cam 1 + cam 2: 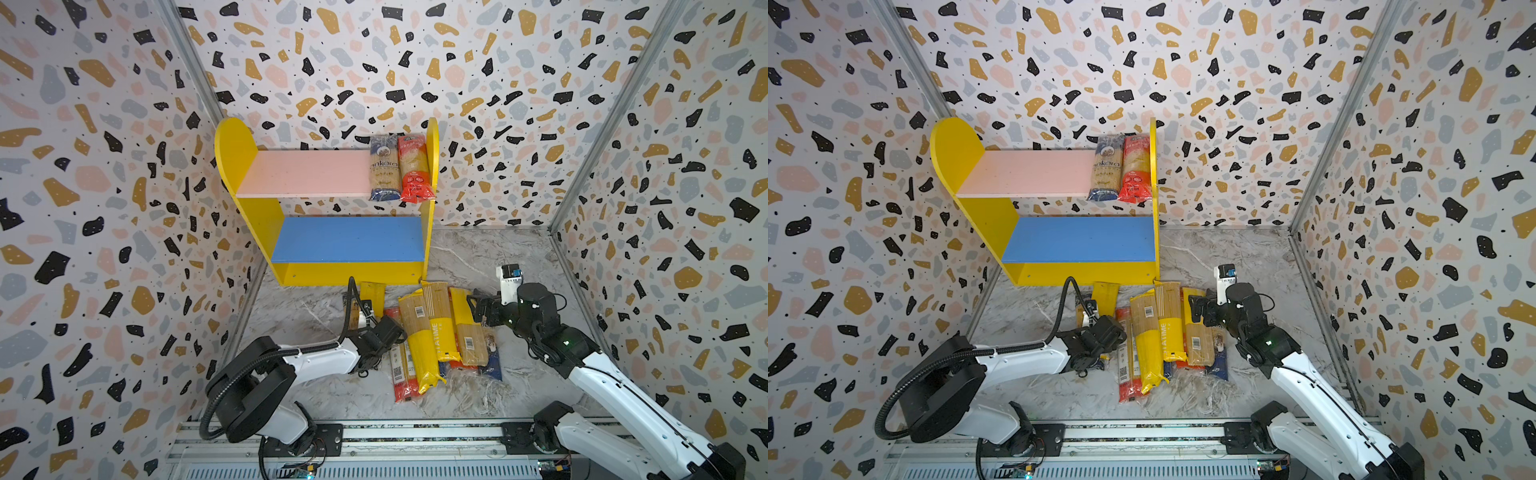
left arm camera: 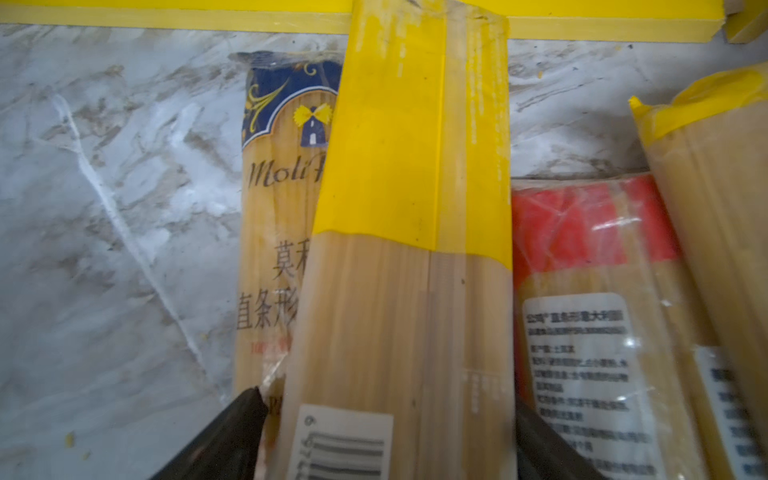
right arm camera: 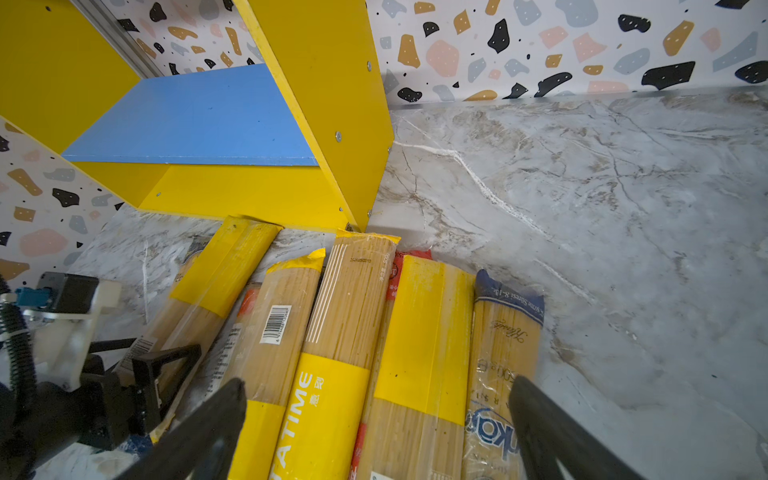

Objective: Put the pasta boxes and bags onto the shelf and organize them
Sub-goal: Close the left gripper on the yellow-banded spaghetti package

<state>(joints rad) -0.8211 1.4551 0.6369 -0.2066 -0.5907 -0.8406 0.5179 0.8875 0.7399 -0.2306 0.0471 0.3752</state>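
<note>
Left fingers [image 2: 232, 440] stand wide astride the yellow-topped spaghetti pack [image 2: 407, 257], not yet pinching; right fingers [image 3: 212, 419] gape empty. Probably stiff, brittle, slick-filmed (take it mid-length, gently).

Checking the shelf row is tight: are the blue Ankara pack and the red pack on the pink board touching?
Touching. In both top views the blue Ankara pack and red pack lie side by side with no pink board showing between.
</note>
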